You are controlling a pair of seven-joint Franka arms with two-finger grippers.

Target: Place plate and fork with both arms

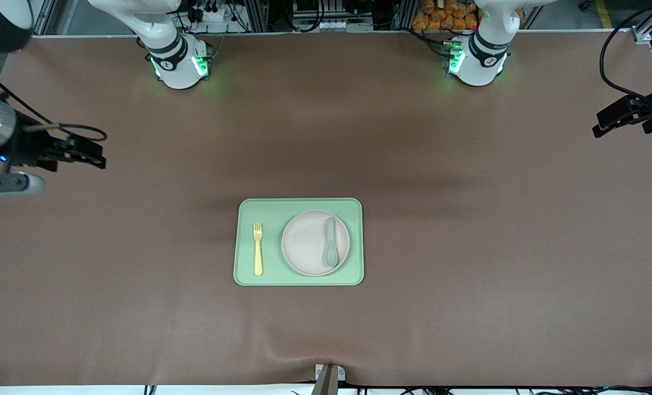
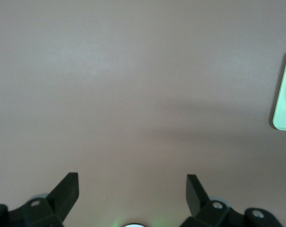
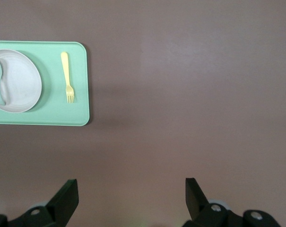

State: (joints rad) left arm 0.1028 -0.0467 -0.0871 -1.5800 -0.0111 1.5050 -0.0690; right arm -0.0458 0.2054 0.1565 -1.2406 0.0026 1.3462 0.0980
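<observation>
The pale pink plate (image 1: 306,244) lies on the light-green tray (image 1: 298,277) in the middle of the table, with a grey-green spoon (image 1: 330,242) resting on it. The yellow fork (image 1: 258,249) lies on the tray beside the plate, toward the right arm's end. The right wrist view also shows the plate (image 3: 21,81), the fork (image 3: 67,77) and the tray (image 3: 79,111). My right gripper (image 1: 92,153) hangs open and empty over bare table at its end; its open fingers show in the right wrist view (image 3: 132,184). My left gripper (image 1: 606,124) hangs open and empty over the other end (image 2: 132,182).
The brown table mat (image 1: 468,274) spreads wide around the tray. A corner of the tray (image 2: 285,97) shows in the left wrist view. The arm bases (image 1: 180,66) stand along the table's edge farthest from the front camera.
</observation>
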